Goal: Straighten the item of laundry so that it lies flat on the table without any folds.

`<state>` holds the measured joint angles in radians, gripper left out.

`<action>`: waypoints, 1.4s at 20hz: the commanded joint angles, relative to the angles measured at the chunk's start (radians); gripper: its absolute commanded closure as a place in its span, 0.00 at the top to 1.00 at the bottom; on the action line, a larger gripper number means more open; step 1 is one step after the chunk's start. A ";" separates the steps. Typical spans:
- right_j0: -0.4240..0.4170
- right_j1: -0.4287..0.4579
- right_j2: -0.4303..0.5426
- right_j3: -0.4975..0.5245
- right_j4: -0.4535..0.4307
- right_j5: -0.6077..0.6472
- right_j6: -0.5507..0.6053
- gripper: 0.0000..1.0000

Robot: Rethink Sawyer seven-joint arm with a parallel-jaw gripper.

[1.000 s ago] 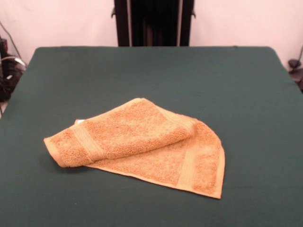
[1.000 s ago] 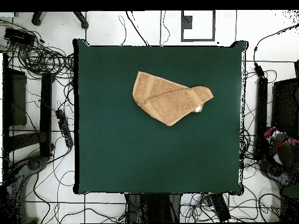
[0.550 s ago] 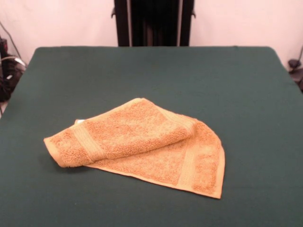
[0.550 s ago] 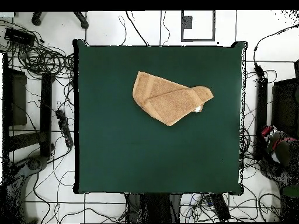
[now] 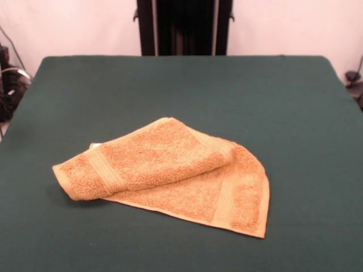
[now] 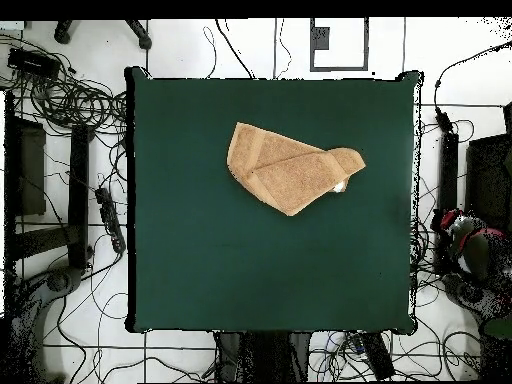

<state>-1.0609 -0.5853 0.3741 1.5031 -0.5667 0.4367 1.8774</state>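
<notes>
the orange-tan washcloth (image 5: 170, 175) (image 6: 288, 168) lies folded over itself on the green table (image 5: 295, 113) (image 6: 250, 270), its white tag (image 6: 340, 186) peeking out; only the overhead view shows the claw.

Orange-tan washcloth (image 5: 170, 175) (image 6: 290, 170) of rough, looped terry cloth, matt, with flatter woven bands and a smooth hemmed border. Beneath it, dark green felt-like surface (image 5: 283, 113) (image 6: 250, 270), matt, evenly napped.
</notes>
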 commanded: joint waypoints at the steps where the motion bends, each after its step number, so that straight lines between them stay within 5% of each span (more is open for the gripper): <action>1: 0.105 -0.022 0.060 0.130 -0.014 0.148 -0.128 1.00; 28: 0.268 -0.056 -0.068 0.208 0.006 0.040 0.108 1.00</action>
<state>-0.8838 -0.6656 0.3314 1.5745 -0.5663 0.4668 1.8774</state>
